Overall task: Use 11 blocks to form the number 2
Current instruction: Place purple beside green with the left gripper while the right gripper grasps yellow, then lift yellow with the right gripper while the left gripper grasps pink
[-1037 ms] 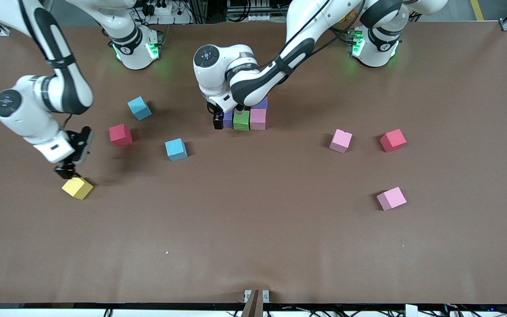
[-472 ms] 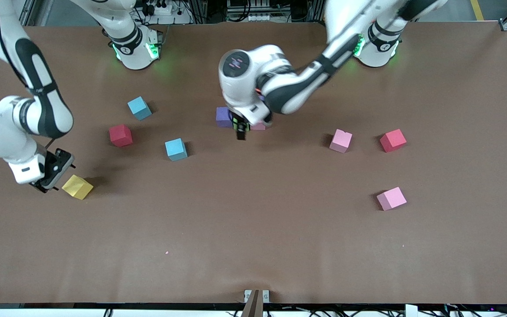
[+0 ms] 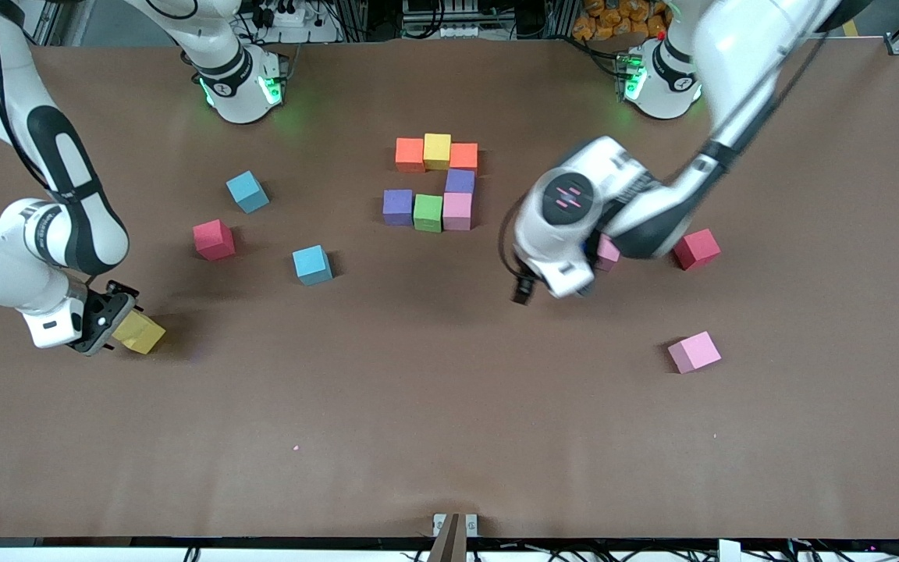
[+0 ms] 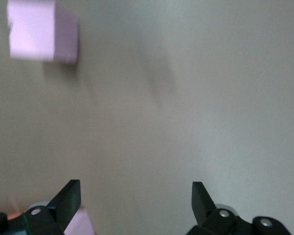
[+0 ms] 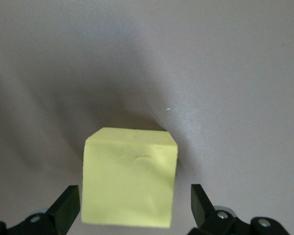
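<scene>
Brown table surface [image 3: 449, 406], matte. Right gripper [image 5: 136, 205] — fingers spread, straddling a loose yellow block [image 5: 130, 178] at the right arm's end, not clamped. Left gripper [image 4: 136, 203] — fingers spread, empty, over bare table beside a pink block [image 3: 608, 251]. Partial number 2 [image 3: 435, 186] mid-table: 7 blocks, orange-yellow-orange row, purple below, then purple-green-pink row. Second loose pink block [image 3: 694, 351] lies nearer the camera.

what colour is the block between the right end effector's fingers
Yellow block, shown best in the right wrist view.
</scene>
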Action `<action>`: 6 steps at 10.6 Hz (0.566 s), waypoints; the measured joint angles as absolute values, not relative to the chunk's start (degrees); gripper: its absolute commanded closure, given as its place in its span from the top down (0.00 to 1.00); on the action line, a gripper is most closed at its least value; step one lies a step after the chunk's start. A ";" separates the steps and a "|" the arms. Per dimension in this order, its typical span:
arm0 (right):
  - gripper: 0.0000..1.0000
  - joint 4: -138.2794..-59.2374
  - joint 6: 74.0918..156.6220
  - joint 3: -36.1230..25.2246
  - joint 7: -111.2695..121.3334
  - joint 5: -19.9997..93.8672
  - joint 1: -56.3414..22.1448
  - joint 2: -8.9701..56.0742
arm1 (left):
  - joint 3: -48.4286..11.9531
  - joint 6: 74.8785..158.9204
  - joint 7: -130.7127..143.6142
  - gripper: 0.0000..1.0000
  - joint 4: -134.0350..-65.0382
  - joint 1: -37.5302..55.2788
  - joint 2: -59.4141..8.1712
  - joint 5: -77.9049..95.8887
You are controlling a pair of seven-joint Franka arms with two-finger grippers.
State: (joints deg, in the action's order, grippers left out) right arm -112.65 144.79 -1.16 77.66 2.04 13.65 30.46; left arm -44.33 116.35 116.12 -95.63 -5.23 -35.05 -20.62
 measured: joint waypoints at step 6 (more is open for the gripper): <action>0.32 -110.92 138.74 -0.50 77.76 5.66 13.06 30.98 | -44.48 116.50 87.36 1.00 -96.06 -23.12 -34.24 -23.02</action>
